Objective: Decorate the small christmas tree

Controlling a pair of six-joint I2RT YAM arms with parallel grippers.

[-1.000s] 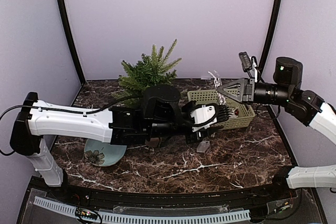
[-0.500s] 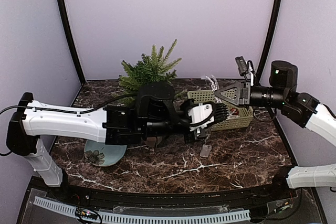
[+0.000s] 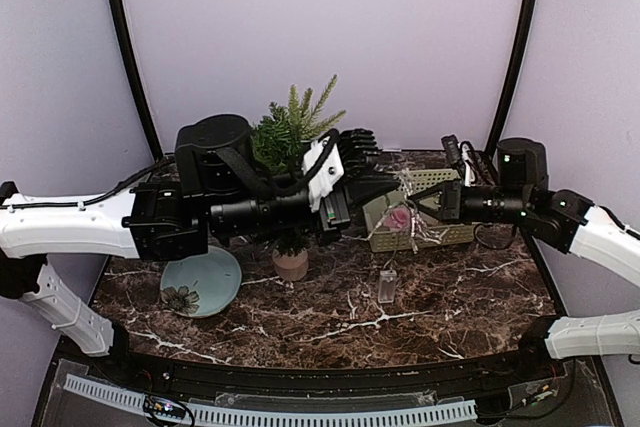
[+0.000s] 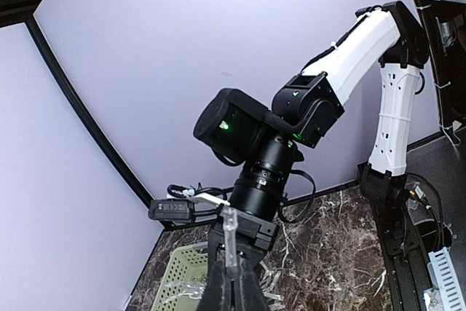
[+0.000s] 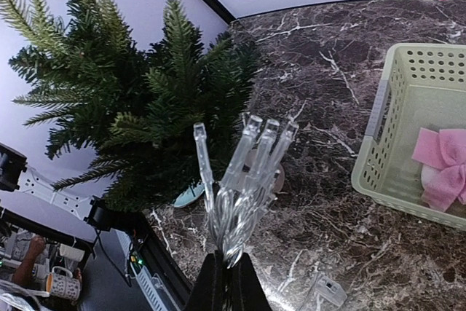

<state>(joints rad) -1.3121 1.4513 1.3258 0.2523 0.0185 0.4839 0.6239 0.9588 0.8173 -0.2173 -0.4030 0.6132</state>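
The small christmas tree (image 3: 293, 127) stands in its beige-pink pot (image 3: 291, 265) at the table's middle back, and fills the left of the right wrist view (image 5: 124, 107). My left gripper (image 3: 398, 185) is raised just right of the tree and is shut on one clear bulb of a light string (image 4: 230, 238). My right gripper (image 3: 424, 204) faces it from the right and is shut on a bundle of clear bulbs (image 5: 247, 172). Loose loops of the string (image 3: 412, 227) hang between both grippers over the basket.
A pale green basket (image 3: 450, 232) sits at the right with a pink bow (image 5: 443, 158) in it. A clear battery box (image 3: 387, 287) lies in front of it. A light blue plate (image 3: 200, 282) lies left of the pot. Walls close in on the back and sides.
My left arm has risen and swung back left, uncovering the pot. My right gripper has moved left and lower. The light string now hangs lower in front of the basket.
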